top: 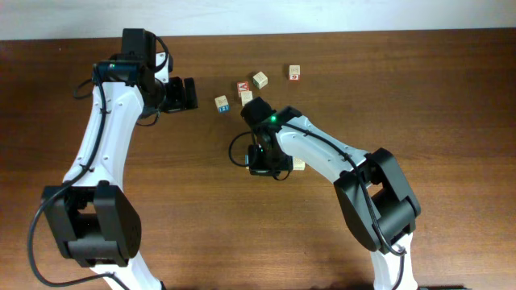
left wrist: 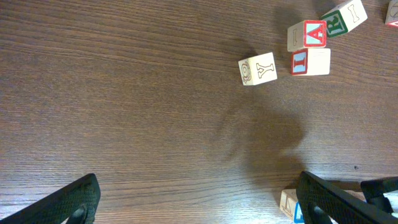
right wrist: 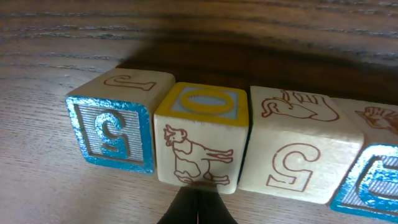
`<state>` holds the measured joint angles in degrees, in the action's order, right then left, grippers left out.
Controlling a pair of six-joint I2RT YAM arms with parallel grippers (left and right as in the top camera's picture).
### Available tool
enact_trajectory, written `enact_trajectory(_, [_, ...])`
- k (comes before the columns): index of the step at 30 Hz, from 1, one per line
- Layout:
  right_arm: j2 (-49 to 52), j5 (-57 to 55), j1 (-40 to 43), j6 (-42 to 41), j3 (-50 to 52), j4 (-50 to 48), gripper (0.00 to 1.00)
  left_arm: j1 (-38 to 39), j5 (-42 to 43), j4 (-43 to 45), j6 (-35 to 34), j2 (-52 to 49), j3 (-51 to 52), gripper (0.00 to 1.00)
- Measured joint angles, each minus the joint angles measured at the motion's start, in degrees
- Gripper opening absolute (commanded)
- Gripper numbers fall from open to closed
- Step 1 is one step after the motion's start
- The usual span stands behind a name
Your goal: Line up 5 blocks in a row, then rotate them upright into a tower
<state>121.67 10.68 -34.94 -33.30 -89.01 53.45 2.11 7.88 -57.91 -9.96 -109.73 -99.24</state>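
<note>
In the right wrist view a row of blocks lies just ahead of my right gripper (right wrist: pixel 198 204). They are a blue-faced block (right wrist: pixel 112 134), a yellow-topped block with an animal drawing (right wrist: pixel 200 146), a tan block (right wrist: pixel 298 155) and a blue edge (right wrist: pixel 373 183). The gripper is shut, its tip touching the yellow-topped block's near edge. Overhead, my right gripper (top: pixel 263 161) hides that row except one tan block (top: pixel 298 164). My left gripper (top: pixel 187 94) stands open and empty, left of a loose blue-printed block (top: pixel 222 103).
More cubes lie scattered at the back: two red-faced ones (left wrist: pixel 309 34) (left wrist: pixel 310 61), a green-lettered one (left wrist: pixel 344 17) and a lone one (top: pixel 295 72). The right arm (top: pixel 355 173) crosses the table's right half.
</note>
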Motion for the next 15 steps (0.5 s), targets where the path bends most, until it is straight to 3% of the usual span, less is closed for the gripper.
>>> enact_trajectory(15, [0.0, 0.0, 0.02, -0.2, 0.0, -1.05, 0.04, 0.0, 0.0, -0.37, 0.02, 0.0, 0.0, 0.99])
